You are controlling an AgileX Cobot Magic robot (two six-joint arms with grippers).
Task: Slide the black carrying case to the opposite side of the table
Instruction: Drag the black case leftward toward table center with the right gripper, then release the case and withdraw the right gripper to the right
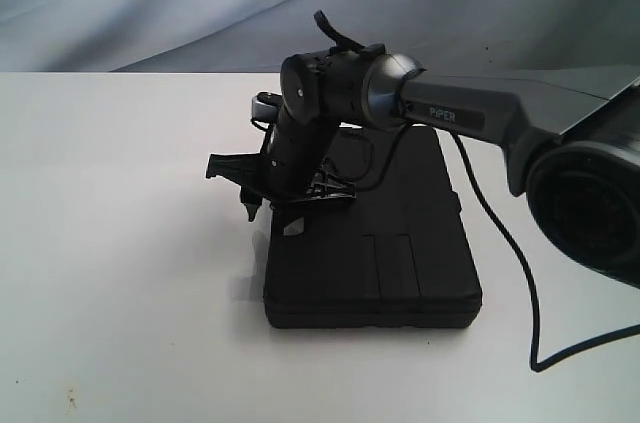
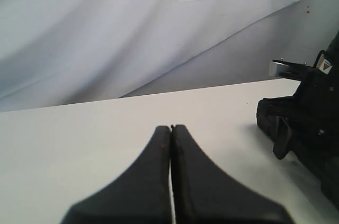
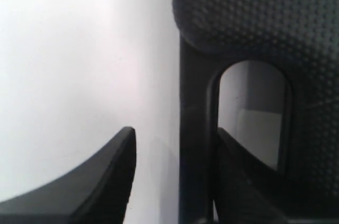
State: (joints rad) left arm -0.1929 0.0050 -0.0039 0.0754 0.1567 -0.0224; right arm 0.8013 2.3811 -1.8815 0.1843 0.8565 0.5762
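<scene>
At centre-right of exterior frame, one case [image 1: 390, 243] lies flat on table [image 1: 120, 243], lid shut (contents unseen). Right gripper [image 3: 175, 134] at case's left edge, fingers apart, straddling rim beside handle slot [image 3: 254, 113]. Left gripper [image 2: 171, 127] fingers pressed together, holding nothing, above table; case at right of its frame.

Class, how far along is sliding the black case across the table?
Done: right claw is at the case, open, fingers straddling the bar beside its handle slot. In hand: likely closing on that bar. Remaining: the slide; the case lies on the table, right of its middle. Left claw shut, idle.
</scene>
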